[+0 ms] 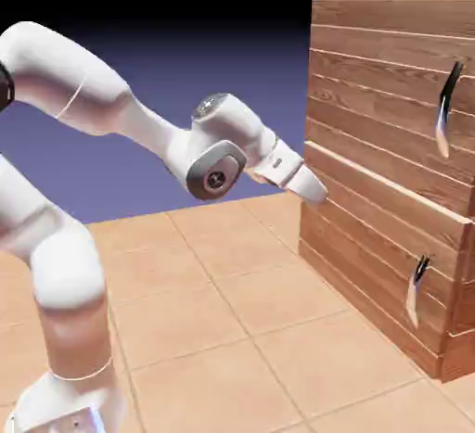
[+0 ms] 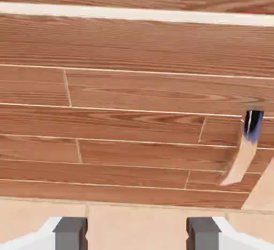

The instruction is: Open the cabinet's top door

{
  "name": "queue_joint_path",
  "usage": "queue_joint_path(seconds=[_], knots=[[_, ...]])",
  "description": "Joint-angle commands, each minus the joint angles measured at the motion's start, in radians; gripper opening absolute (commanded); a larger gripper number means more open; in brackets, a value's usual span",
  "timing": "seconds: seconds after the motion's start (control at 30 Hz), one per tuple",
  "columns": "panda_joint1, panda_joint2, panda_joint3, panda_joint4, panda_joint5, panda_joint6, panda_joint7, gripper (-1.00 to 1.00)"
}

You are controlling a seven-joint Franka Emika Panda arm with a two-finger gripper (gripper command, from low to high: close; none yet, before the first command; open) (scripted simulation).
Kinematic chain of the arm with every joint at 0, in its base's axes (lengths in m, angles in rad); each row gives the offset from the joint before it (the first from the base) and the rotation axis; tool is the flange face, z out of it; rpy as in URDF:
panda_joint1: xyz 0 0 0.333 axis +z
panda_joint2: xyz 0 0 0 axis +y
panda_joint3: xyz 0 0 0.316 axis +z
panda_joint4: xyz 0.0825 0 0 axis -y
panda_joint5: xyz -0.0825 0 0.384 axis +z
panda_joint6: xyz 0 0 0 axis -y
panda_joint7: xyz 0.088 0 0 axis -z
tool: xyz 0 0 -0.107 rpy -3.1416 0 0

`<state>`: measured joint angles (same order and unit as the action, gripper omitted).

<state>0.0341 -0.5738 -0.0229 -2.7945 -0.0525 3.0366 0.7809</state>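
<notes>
White arm (image 1: 83, 107) comes in from the left of the ext. view, bends across the upper left and ends w/ the gripper (image 1: 311, 187) at frame centre, pointing right and slightly down, right at the near left edge of the cabinet (image 1: 371, 32); can't tell if it touches. Cabinet fills the right side, reddish-brown planks, standing on a tan tiled floor (image 1: 232, 329). Top door (image 1: 371, 97) = taller panel in the upper right, w/ a dark-and-silver curved handle (image 1: 445, 107) near the right edge. It looks shut. Below it a shorter panel (image 1: 371, 236) w/ a smaller handle (image 1: 417, 287) at lower right; its top edge juts out a bit as a ledge.

Hand view: planks across nearly the whole frame, a pale strip near the top, floor along the bottom. One curved handle (image 2: 243, 150) at mid-right, well off to the right of the gripper (image 2: 136, 233). Two grey fingertips (image 2: 69, 232) at bottom edge stand spread apart, nothing between them.
</notes>
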Motion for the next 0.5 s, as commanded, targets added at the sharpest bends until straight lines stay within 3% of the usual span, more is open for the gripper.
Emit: queue_joint_path(seconds=[0.0,0.47], knots=[[0.018,-0.003,-0.019,0.013,-0.044,0.000,0.033,0.00],[0.275,-0.048,-0.285,0.193,-0.652,-0.006,0.496,0.00]])
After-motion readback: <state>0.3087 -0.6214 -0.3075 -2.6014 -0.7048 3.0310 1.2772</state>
